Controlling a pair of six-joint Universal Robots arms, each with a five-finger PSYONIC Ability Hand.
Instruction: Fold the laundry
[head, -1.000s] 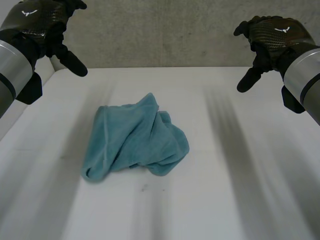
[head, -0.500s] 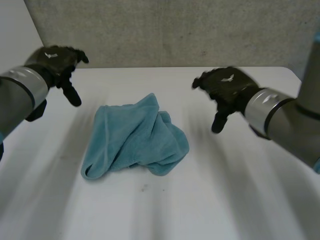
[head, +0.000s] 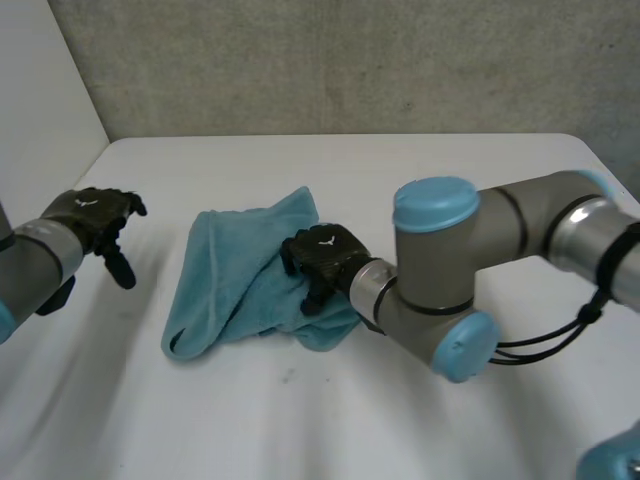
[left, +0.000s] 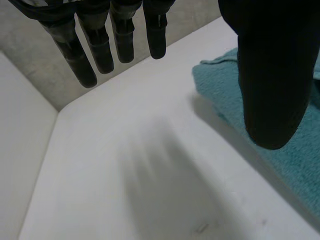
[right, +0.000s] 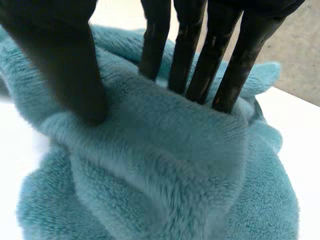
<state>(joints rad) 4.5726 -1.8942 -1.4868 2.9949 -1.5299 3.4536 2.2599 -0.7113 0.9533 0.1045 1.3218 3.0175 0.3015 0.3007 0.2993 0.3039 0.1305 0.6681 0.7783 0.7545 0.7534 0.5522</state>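
- Teal towel: your right hand is gripping it. In the right wrist view the straight fingers are digging into the pile on one side of a raised fold. The thumb is pressing on the other side, so the fold is being pinched between them.
- In the head view, you are seeing that hand sitting on the towel's right part, close to its near edge. The right arm is reaching in across the table from the right.
- Your left hand is hanging released. In its wrist view the fingers are pointing out straight, side by side, and the thumb is standing well apart from them, so it is holding nothing.
- That hand is hovering over bare table beside the towel's left edge, apart from the cloth.
- The towel is lying crumpled in a loose heap around the middle of the white table. One corner is pointing toward the far edge, and a rolled fold is running along its near left side.
- A grey wall is standing behind the table's far edge.
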